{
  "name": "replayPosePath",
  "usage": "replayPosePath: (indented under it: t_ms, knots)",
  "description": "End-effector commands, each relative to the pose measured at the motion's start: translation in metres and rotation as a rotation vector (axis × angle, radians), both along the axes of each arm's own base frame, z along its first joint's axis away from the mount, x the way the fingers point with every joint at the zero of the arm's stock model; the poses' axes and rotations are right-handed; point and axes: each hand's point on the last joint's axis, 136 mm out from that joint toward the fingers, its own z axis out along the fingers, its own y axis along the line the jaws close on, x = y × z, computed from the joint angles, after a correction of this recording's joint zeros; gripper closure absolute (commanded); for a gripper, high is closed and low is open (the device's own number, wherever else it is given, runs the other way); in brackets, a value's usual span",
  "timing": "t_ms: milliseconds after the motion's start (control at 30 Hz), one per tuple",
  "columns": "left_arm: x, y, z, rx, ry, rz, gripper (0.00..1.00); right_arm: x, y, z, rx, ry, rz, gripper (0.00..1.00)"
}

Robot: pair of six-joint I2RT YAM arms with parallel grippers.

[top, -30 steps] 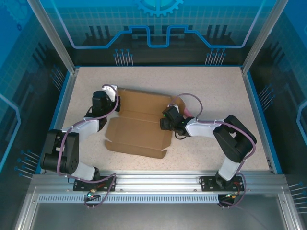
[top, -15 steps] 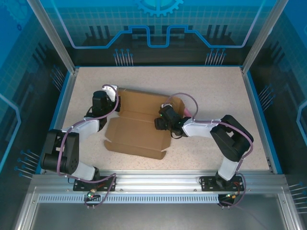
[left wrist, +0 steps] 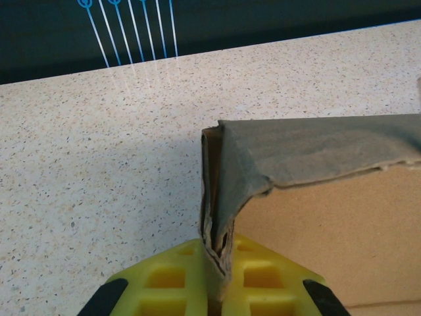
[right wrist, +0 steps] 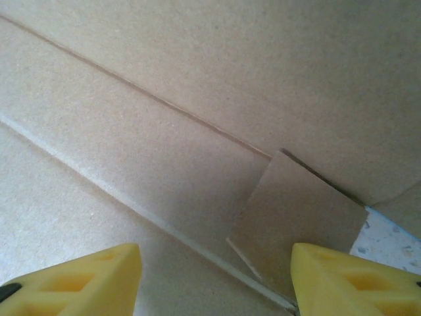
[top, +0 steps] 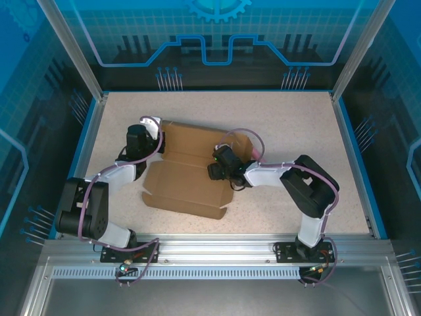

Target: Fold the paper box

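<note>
Paper box [top: 191, 174] lies part-open on the speckled table [top: 296, 118], centre-left; far wall raised, near panel flat. We judge the step as early-mid: side walls going up, lid not yet closed. Left gripper [left wrist: 217, 282] is clamped on the doubled cardboard at the box's far-left corner, holding it upright. Right gripper [right wrist: 217, 283] hangs jaws apart over the inner panel, gripping nothing. Next move, we think, needs it to catch the small tab flap [right wrist: 296, 224] & tuck it w/o tearing the crease. Left wrist view gives us the pinched corner edge-on; top view hides that pinch but gives the whole layout.
</note>
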Motion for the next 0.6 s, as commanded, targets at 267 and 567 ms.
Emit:
replayPosePath:
  t_ms: [267, 567]
  knots:
    - [-0.003, -0.003, 0.009, -0.030, -0.022, -0.005, 1.00, -0.035, -0.009, 0.068, -0.042, -0.058, 0.197, 0.36]
    - [-0.003, -0.003, 0.009, -0.032, -0.021, -0.005, 1.00, -0.061, -0.052, 0.118, -0.111, -0.094, 0.227, 0.36]
